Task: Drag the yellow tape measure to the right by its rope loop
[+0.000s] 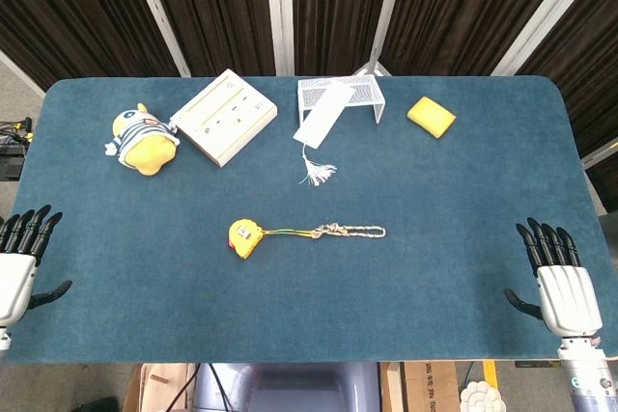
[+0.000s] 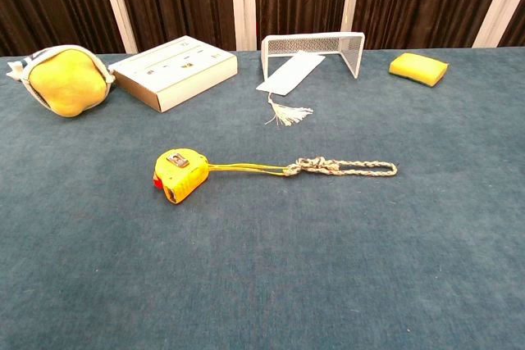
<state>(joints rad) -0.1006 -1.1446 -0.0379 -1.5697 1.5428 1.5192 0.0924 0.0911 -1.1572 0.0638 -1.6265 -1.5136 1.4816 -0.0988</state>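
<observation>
Yellow tape measure (image 1: 245, 237): lying near the middle of the blue table (image 1: 463, 190), its rope loop (image 1: 359, 232) stretching out toward the right, flat on the cloth.
Left hand (image 1: 19, 267): held above the near left table edge, fingers spread apart, holding nothing, well apart from the tape measure.
Right hand (image 1: 560, 282): held above the near right edge, fingers apart, gripping nothing, well apart from the loop.
Far side: plush toy (image 1: 141, 139), white box (image 1: 223, 116), wire rack (image 1: 341, 96), tasselled bookmark (image 1: 319, 132), yellow sponge (image 1: 431, 116).
</observation>
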